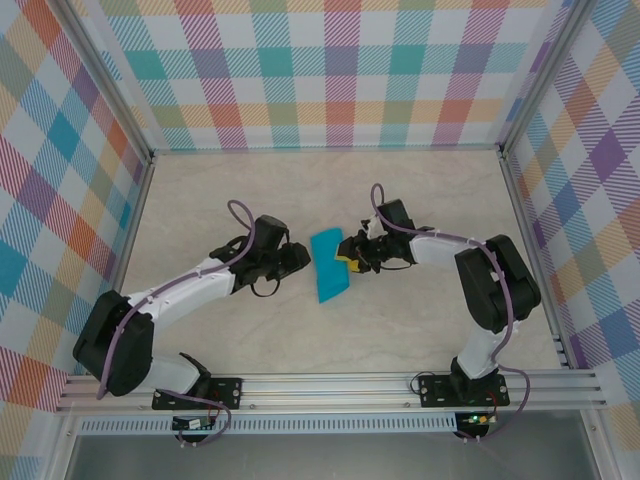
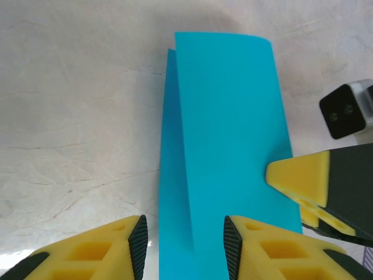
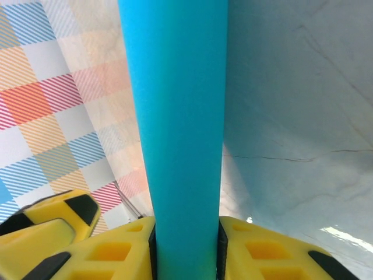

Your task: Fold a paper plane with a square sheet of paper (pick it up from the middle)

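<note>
Teal paper (image 1: 329,264) pinched by right gripper (image 3: 186,228), left gripper (image 2: 185,230) straddling it.

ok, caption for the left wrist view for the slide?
Folded teal paper sheet with the open left jaws at its near end, right jaws pinching its right edge.

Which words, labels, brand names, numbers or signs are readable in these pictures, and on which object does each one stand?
There are none to read. The teal sheet of paper is plain on every face in view. The checked walls carry only a coloured pattern, no lettering. The table has only faint marbling.
</note>
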Tool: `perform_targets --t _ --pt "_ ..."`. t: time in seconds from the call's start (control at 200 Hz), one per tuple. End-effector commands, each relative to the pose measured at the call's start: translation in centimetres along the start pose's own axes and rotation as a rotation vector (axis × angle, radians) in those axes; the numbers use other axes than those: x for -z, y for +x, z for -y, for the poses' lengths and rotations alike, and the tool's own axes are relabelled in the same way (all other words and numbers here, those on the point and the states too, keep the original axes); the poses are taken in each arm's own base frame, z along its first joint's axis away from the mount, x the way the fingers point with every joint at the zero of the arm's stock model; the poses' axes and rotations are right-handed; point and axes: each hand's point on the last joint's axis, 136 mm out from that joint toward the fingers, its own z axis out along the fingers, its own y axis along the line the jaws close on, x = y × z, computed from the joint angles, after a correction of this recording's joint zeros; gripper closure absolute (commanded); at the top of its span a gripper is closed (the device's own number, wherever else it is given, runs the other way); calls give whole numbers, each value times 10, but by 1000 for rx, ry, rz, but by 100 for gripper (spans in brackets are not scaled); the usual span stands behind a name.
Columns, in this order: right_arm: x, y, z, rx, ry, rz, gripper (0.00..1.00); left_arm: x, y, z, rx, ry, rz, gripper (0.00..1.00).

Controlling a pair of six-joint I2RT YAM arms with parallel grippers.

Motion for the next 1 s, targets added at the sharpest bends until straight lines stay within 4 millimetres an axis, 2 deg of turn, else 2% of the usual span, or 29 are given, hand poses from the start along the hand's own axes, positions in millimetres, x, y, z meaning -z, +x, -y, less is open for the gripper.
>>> perform_targets --t 0.0,0.085,0.205,0.37,0.505,0.66,0.995 --pt "10 -8 -38 36 -63 77 68 12 -5 -8 31 -14 36 58" --pt "9 -10 -37 34 -40 98 68 19 -8 -4 34 14 54 53" --pt "0 -14 -18 -17 19 140 68 19 -7 1 42 51 39 48" --pt "-17 -8 13 -69 95 132 66 3 3 0 61 82 -20 42" --pt "-17 -4 33 -92 149 139 62 -14 14 2 77 123 -81 39" --pt "-15 -1 36 -79 169 131 60 -33 22 4 96 153 -133 37" --pt "-12 4 42 -69 199 118 51 -58 30 0 107 147 -191 37"
